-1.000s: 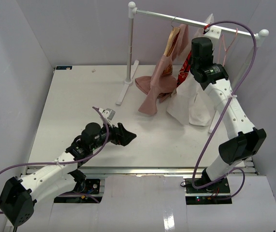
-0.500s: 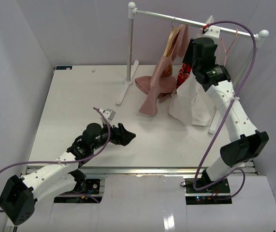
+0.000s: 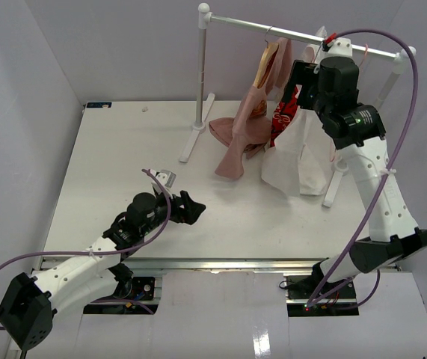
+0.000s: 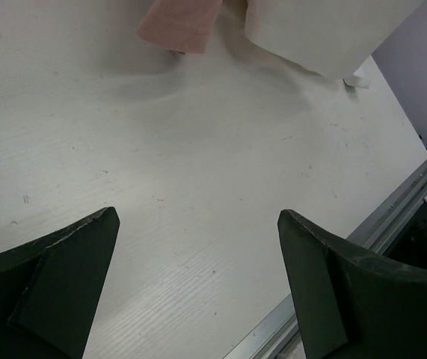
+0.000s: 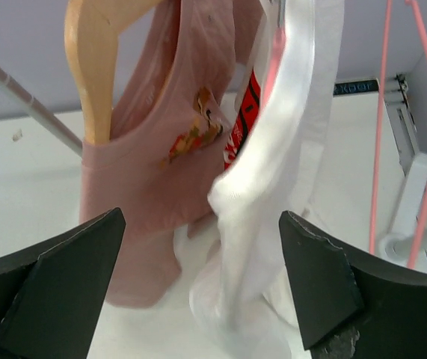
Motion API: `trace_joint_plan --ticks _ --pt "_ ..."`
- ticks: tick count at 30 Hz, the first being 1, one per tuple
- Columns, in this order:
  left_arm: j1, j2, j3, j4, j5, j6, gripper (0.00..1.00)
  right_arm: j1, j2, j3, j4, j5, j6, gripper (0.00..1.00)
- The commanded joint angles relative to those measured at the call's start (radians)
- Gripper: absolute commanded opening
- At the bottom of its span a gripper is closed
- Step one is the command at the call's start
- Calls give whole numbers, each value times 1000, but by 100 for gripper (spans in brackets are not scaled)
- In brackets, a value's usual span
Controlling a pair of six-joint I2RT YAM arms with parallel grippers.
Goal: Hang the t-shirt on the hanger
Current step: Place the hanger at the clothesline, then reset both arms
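The white t-shirt [image 3: 297,161] hangs from the rack's rail, its hem hanging just above the table and its red graphic [image 3: 282,116] facing left. In the right wrist view the t-shirt [image 5: 273,187] drapes down from a thin pink hanger [image 5: 277,45] that shows inside its top fold. My right gripper [image 3: 297,84] is up beside the shirt's shoulder. It stands open [image 5: 200,217], with the cloth ahead of the jaws and touching neither finger. My left gripper [image 3: 187,208] hovers low over the table's front, open [image 4: 197,215] with nothing in it.
A dusty-pink garment [image 3: 247,127] on a wooden hanger [image 5: 93,60] hangs left of the shirt. A bare thin pink hanger [image 5: 381,127] hangs to its right. The rack has a white rail [image 3: 295,34], a left post [image 3: 202,75] and feet on the table [image 3: 123,149].
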Motion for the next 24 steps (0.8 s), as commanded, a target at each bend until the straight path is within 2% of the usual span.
trace_joint_plan --ticks 1,4,7,9,12,14,24 --pt "0 -31 -18 29 -45 39 98 7 -133 -43 -96 -14 18 90" --pt "0 -46 -26 32 -49 50 98 16 -230 -155 -74 -116 -1 90" --pt "0 -74 -32 36 -43 57 98 60 -332 -319 30 -214 -33 90" --pt "-2 -97 -41 45 -35 63 98 118 -391 -428 105 -224 -69 90" --pt "-2 -127 -52 54 -40 68 98 286 -458 -587 215 -155 -121 90" --pt "-1 -137 -56 52 -48 70 98 341 -493 -694 281 -152 -124 90" --pt "-2 -189 -67 47 -49 80 98 426 -714 -1213 630 -263 -32 90"
